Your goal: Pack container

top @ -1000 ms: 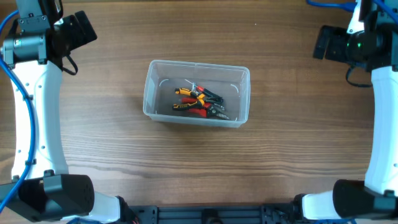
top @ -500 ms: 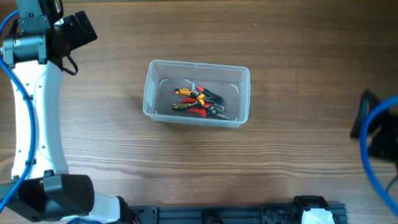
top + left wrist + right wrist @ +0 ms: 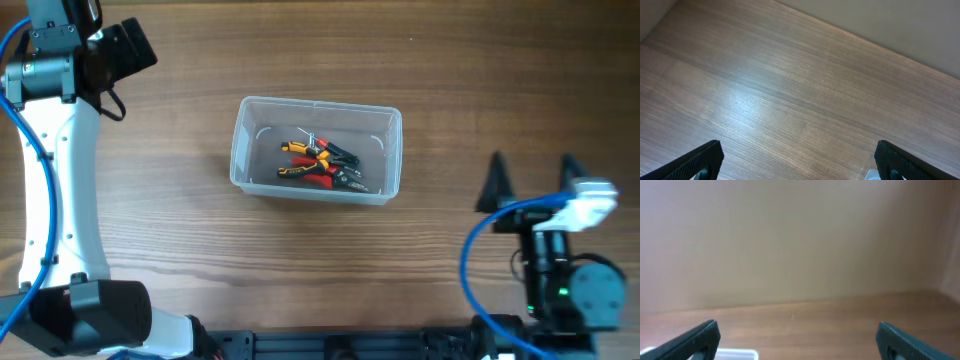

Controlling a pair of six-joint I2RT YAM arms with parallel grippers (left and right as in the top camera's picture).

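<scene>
At the middle of the wood-grained surface (image 3: 300, 260), the clear, round-cornered plastic container (image 3: 238, 160) held red- and yellow-handled pliers (image 3: 318, 165). The left gripper (image 3: 797, 162) and right gripper (image 3: 532, 185) had their jaws spread wide, gripping nothing. The left wrist view showed bare wood, a grey wall and a corner of the container.

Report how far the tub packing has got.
Done: red- and orange-handled pliers lie inside the clear rectangular plastic tub. In hand: nothing; left gripper and right gripper are open, empty, away from it. Left: no loose tool shows outside, so little seems to remain.
</scene>
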